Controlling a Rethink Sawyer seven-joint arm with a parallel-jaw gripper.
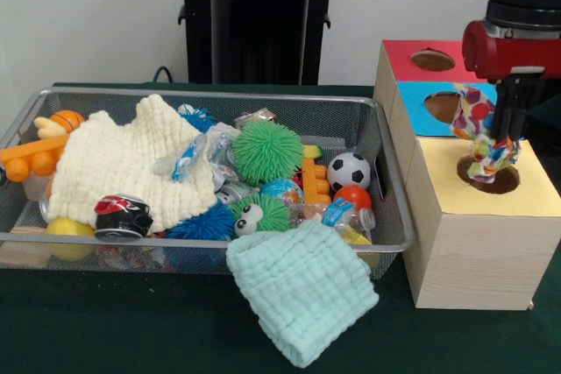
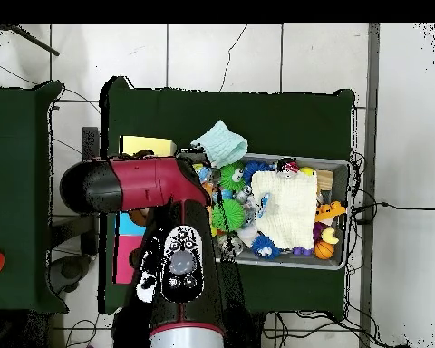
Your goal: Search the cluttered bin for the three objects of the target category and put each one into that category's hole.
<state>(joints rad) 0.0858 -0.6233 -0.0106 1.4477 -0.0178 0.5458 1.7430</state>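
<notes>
Look to three o'clock in the front view: your gripper point(image 1: 501, 139) hangs over the wooden box point(image 1: 478, 247), its fingers clamped on a multicoloured patterned cloth point(image 1: 478, 129). The cloth's lower end dangles right at the round hole point(image 1: 488, 179) in the box's yellow top panel; whether it already dips inside, you cannot tell. Behind that panel, toward twelve o'clock, sit a blue panel with its own hole point(image 1: 443, 106) and a red panel with another hole point(image 1: 432, 60).

At nine o'clock from the box stands the wire mesh bin point(image 1: 386, 164), still crowded. A cream knitted cloth point(image 1: 123, 168) covers much of its nine o'clock half. Near the middle you see a green spiky ball point(image 1: 267, 151), and at its three o'clock a small soccer ball point(image 1: 349, 170) with an orange ball point(image 1: 352, 196) just below. A crushed can point(image 1: 123, 216) lies near the front wall. A mint green cloth point(image 1: 302, 291) drapes over the bin's front rim at six o'clock and onto the dark green table point(image 1: 105, 330).

From overhead, the red arm point(image 2: 153, 186) covers most of the box, leaving only parts of the yellow, blue and red panels showing.
</notes>
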